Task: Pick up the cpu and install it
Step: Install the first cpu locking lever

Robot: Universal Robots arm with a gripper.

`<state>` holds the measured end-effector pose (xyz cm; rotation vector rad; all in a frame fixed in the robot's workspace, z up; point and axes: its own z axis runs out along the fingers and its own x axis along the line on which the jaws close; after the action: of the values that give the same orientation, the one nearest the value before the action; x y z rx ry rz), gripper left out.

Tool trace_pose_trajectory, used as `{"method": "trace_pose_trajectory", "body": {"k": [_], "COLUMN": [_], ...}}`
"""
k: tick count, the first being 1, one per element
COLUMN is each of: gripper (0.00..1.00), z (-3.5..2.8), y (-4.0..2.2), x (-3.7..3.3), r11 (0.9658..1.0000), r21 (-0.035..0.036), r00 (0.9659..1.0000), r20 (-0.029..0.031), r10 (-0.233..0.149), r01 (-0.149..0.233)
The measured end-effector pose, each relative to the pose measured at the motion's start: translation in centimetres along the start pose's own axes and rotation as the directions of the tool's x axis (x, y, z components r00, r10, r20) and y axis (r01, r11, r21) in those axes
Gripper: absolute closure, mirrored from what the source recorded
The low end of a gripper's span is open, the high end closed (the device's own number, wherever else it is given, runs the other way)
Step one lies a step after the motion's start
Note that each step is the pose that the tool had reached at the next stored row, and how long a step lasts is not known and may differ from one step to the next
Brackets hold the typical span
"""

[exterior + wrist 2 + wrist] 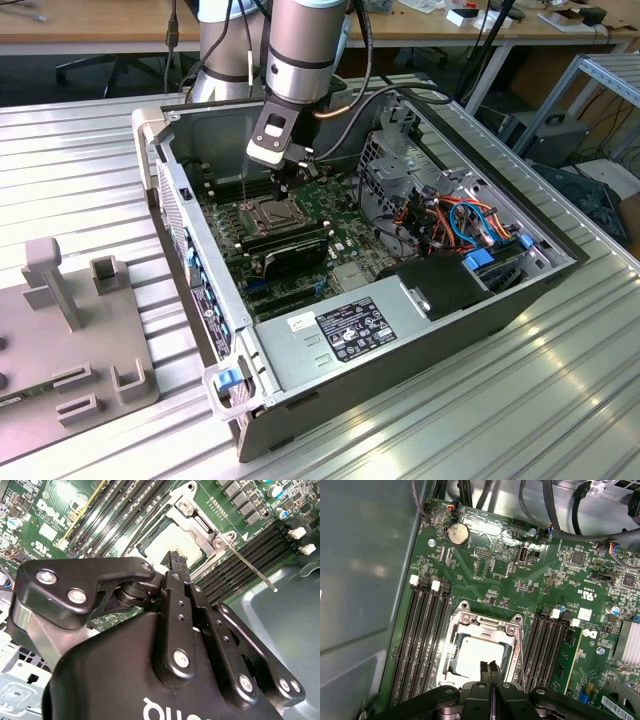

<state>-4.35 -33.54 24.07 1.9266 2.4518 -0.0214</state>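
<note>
Closest up, the gripper (490,663) has its two black fingers (485,672) pressed together with nothing between them. Their tips hang right over the cpu (467,657), which lies flat in the metal-framed socket (487,624) on the green motherboard (485,565); whether they touch it I cannot tell. A thin socket lever (250,562) angles out beside the frame. Black memory slots (427,635) flank the socket on both sides. In the exterior view the arm (305,50) reaches down into the open computer case (190,250) on the ribbed metal table (80,180).
</note>
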Motion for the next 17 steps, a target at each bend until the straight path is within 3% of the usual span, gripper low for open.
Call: {"method": "trace_pose_trajectory", "body": {"k": [3,11,17], "gripper": [0.89,0.89,0.89], "z": [0.0,0.0,0.0], "y": [0.0,0.0,0.0], "x": [0.0,0.0,0.0], "r11": [1.0,0.9978,0.9962], "r21": [0.0,-0.0018,-0.0024], "r00": [1.0,0.9978,0.9962], "r20": [0.0,-0.0003,-0.0002], "r10": [-0.003,-0.066,-0.087], "r01": [0.003,0.066,0.087]}}
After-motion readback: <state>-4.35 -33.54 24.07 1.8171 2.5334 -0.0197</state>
